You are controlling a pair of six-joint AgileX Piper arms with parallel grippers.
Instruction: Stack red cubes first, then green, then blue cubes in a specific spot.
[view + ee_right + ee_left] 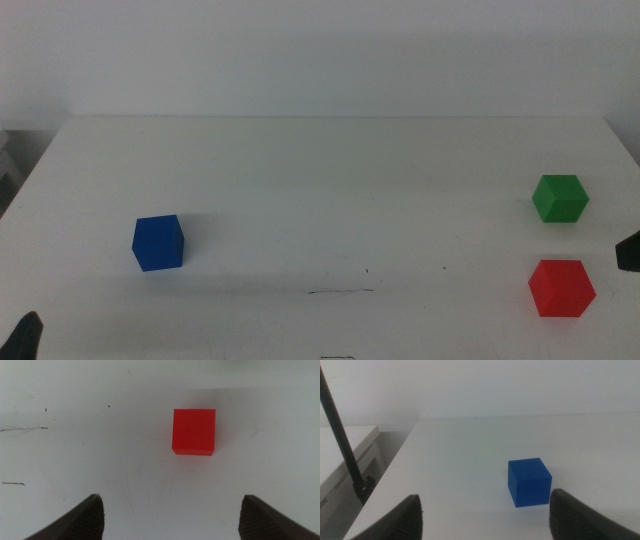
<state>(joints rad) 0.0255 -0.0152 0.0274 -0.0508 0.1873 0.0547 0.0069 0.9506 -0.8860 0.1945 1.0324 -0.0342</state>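
White table (330, 180) was seen with wide bare surface across the middle and back. Blue cube (158, 243) was sat left of centre, well in from the left edge. Green cube (560, 198) and red cube (561, 288) were placed close to the right edge, green behind red, apart from each other. The marked spot, a thin dark scribbled line (340, 292), was found near the front edge at centre, with nothing on it.

Left gripper (482, 515) was held well above the table by the front-left corner, jaws spread wide and holding nothing, blue cube ahead of them. Right gripper (170, 517) was positioned above the table, jaws likewise wide apart and unloaded, red cube ahead of them, not touched.
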